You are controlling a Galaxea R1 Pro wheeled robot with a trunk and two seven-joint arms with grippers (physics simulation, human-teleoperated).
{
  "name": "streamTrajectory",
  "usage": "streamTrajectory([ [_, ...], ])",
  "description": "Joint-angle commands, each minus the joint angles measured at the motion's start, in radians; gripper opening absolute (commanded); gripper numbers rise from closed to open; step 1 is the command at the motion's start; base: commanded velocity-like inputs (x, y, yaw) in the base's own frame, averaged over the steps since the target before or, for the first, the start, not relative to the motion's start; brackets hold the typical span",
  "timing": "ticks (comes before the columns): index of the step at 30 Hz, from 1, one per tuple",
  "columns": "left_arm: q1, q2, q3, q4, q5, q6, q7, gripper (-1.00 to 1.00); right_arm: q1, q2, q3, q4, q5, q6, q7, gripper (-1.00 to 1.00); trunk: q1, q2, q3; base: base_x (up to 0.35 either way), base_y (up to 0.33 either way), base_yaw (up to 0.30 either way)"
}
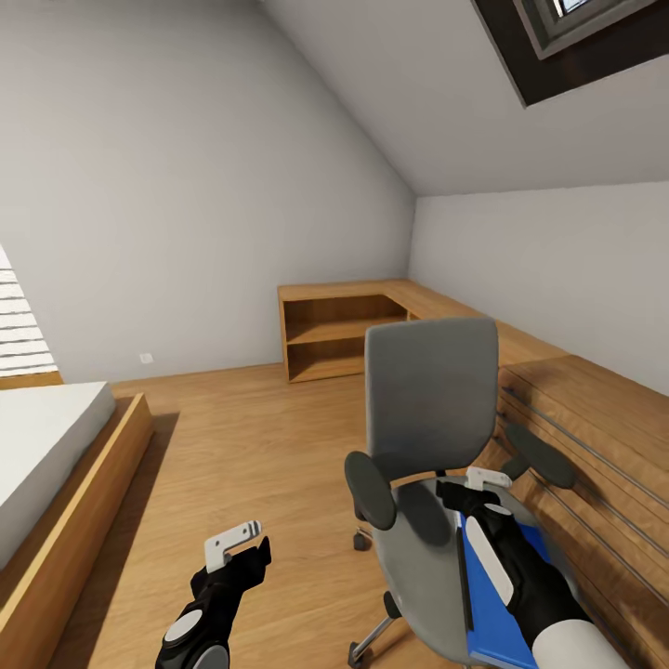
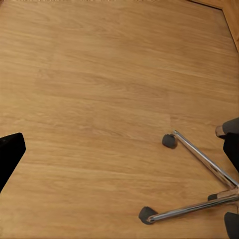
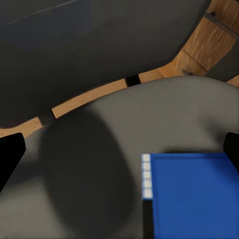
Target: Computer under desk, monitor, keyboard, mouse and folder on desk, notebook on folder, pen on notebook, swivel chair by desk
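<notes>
- The step in hand looks like fetching the folder (image 1: 492, 595) off the swivel chair (image 1: 429, 409): the blue folder lies flat on the grey seat, toward its right side, with the right arm reaching over it.
- The right gripper (image 1: 486, 480) hovers above the seat, just past the folder's far edge. In the right wrist view its dark finger tips sit at the two side edges of the picture, so the jaws stand wide apart with nothing between them.
- The left gripper (image 1: 234, 544) hangs over bare wooden floor (image 1: 242, 446) at the near left; it grips nothing, but I cannot tell how far it is open.
- Next, I judge, the right gripper must come back toward the folder's edge, drop low and pinch the thin cover; a flat thing on soft upholstery may slide rather than lift.
- The arm covers part of the folder and the frame cuts off its near end. Beyond the chair stands a low light-wood open shelf unit, joined to a long wooden desk along the right wall.
</notes>
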Motion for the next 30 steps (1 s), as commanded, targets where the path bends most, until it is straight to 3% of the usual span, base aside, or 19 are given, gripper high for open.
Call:
streamTrajectory([
  [1, -0.001, 0.001, -0.002, -0.002, 0.004, 0.003, 0.008, 1.0, 0.0, -0.001, 0.005, -0.002, -0.012, 0.003, -0.01, 1.0, 0.0, -0.001, -0.001, 0.0, 0.0, 0.0],
  [7, -0.001, 0.001, -0.001, -0.002, 0.004, 0.002, 0.008, 1.0, 0.0, 0.007, 0.006, -0.004, -0.017, 0.002, -0.01, 1.0, 0.0, -0.001, -0.001, -0.048, 0.038, 0.0],
  [10, -0.001, 0.001, -0.002, -0.002, 0.005, 0.002, 0.008, 1.0, 0.0, 0.021, 0.006, -0.005, -0.041, 0.001, -0.011, 1.0, 0.0, -0.001, -0.001, -0.236, 0.189, -0.015],
  [19, -0.001, 0.001, -0.002, -0.002, 0.005, 0.002, 0.008, 1.0, 0.0, 0.024, 0.003, -0.012, -0.051, 0.001, -0.013, 1.0, 0.0, -0.001, 0.007, -0.256, 0.206, -0.153],
  [24, -0.001, 0.001, -0.002, -0.002, 0.005, 0.002, 0.008, 1.0, 0.0, 0.023, 0.002, -0.021, -0.078, 0.001, -0.013, 1.0, 0.0, -0.001, 0.012, -0.261, 0.211, -0.197],
  [30, -0.001, 0.001, -0.001, -0.002, 0.006, 0.004, 0.008, 1.0, 0.0, 0.021, 0.002, -0.024, -0.089, 0.001, -0.013, 1.0, 0.0, -0.001, 0.013, -0.192, 0.212, -0.035],
])
